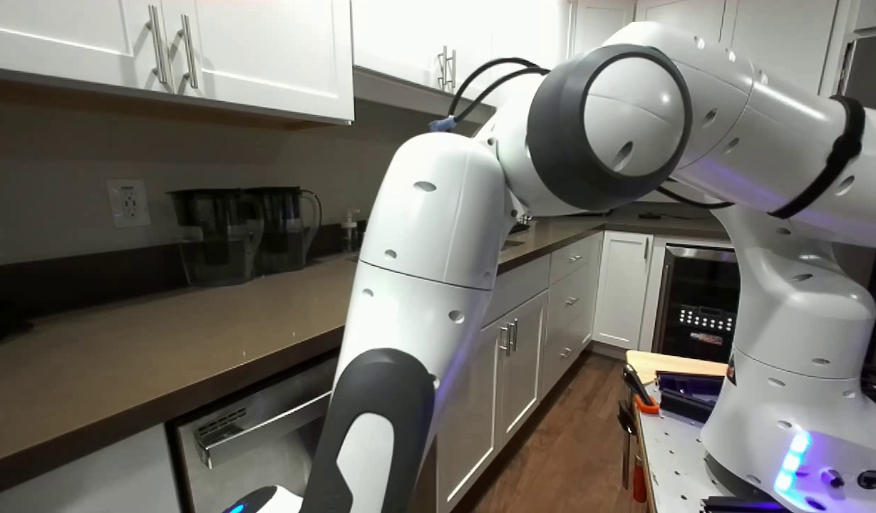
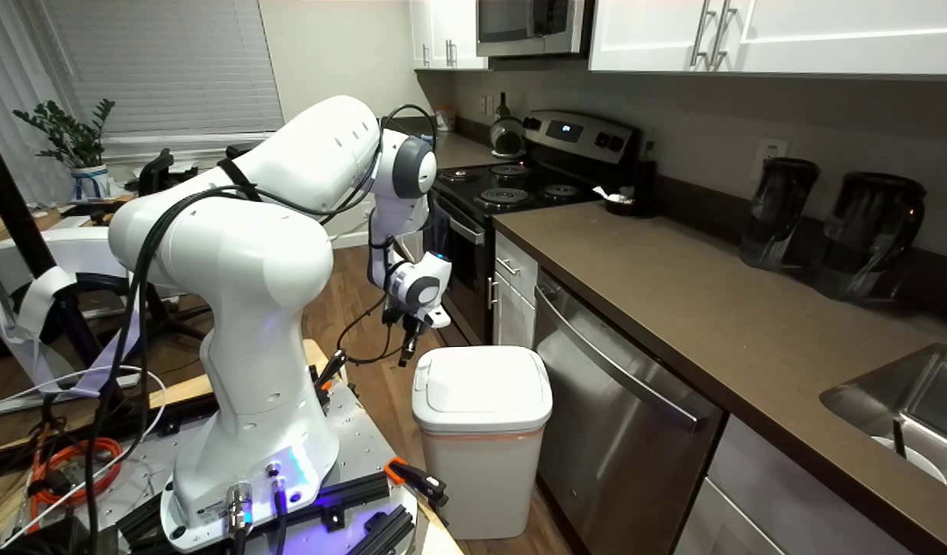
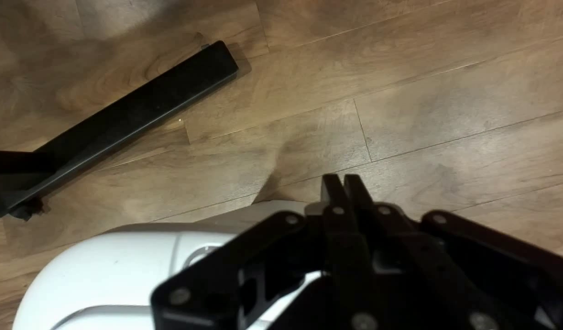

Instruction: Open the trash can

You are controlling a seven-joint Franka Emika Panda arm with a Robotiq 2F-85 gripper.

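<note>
Opening: Lift, Do Not Pinch

From here, the bin [image 2: 481,486] stands between the bench [image 2: 357,432] at left and the dishwasher [image 2: 596,416] at right. Tool [image 3: 341,179]: narrow, holding nothing. Closed lid [image 2: 481,385]: probably light, stiff, slippery; best lifted by its far-left edge.

One trash can [image 2: 482,447], one gripper [image 3: 342,179], two pitchers [image 1: 213,246], four stove burners [image 2: 504,196], one potted plant [image 2: 71,140], one microwave [image 2: 512,21]

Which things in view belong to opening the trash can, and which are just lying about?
Part of the job:
trash can
its closed lid
gripper, shut

Just about:
two pitchers on the counter
potted plant
black-and-orange clamp
</note>
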